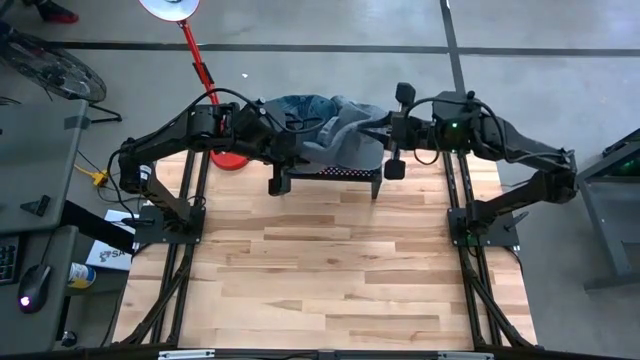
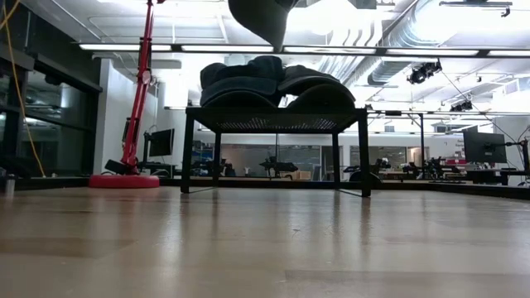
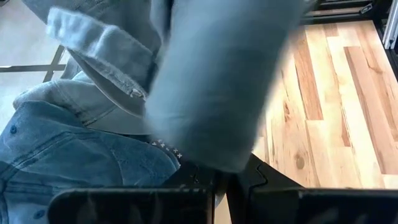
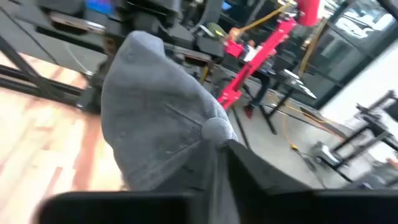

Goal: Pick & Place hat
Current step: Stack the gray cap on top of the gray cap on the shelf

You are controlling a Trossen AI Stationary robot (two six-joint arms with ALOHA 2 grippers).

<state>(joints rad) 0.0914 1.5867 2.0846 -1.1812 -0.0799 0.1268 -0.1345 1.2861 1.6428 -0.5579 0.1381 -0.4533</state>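
Note:
A grey hat (image 1: 345, 132) hangs in the air above a black perforated rack (image 1: 330, 173) at the table's far middle, held between my two grippers. My left gripper (image 1: 290, 140) is shut on its left side and my right gripper (image 1: 383, 133) is shut on its right side. Under it, several blue denim and grey hats (image 3: 74, 155) lie piled on the rack's top. In the low view the held hat (image 2: 257, 21) hangs clear above that pile (image 2: 265, 83). My left gripper pinches an edge of the grey hat's cloth (image 3: 205, 155) between its two fingers, coming slantwise down from the table's left. The hat is lifted clear of the pile. My right gripper pinches the hat's crown right beside the top button (image 4: 214, 132), nearly level from the table's right; the crown bulges beyond the fingers.
A red lamp stand has its round base (image 1: 232, 158) at the rack's left far corner and its pole (image 1: 200, 65) slanting away. The rack stands on four legs (image 2: 189, 149). Bare wooden table (image 1: 330, 270) stretches from the rack to the near edge.

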